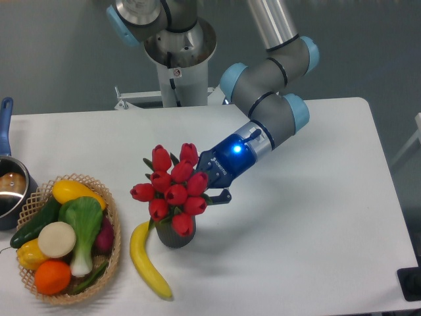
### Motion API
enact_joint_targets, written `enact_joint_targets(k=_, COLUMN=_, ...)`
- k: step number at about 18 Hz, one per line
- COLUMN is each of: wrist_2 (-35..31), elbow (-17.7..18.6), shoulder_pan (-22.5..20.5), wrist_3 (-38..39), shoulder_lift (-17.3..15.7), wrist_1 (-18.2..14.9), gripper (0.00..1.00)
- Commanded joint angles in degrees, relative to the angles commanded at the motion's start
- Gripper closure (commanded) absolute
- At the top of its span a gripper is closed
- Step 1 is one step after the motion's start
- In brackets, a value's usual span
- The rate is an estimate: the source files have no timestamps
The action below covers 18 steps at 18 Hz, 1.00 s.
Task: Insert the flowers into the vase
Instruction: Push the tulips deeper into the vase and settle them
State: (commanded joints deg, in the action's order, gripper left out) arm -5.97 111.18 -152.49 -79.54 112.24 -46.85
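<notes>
Camera view shows the flowers [173, 189] held by the gripper above the vase [175, 236], which sits on the white table [316, 217] just beside a banana [146, 261]. The gripper [212, 191] is at the right side of the bunch, partly hidden by the red heads, so I cannot tell how far its fingers are open. A basket [112, 263] with vegetables stands on the left.

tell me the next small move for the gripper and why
Probably keep hold and lower the flowers into the vase. The flowers already sit over the mouth of the vase, hiding it, but the bunch is not yet fully inserted; the fingers' grip on the bunch is hidden.
</notes>
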Motion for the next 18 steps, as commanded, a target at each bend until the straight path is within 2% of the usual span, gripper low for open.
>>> enact_joint_targets(k=7, wrist_2=-0.09, elbow=0.53, shoulder_pan=0.35, wrist_3=0.00, shoulder_lift=0.17, wrist_1=-0.09, gripper=0.72)
enact_joint_targets(k=18, wrist_2=-0.18, elbow=-0.17, shoulder_pan=0.35, wrist_3=-0.09, shoulder_lift=1.05, wrist_1=0.00, gripper=0.65)
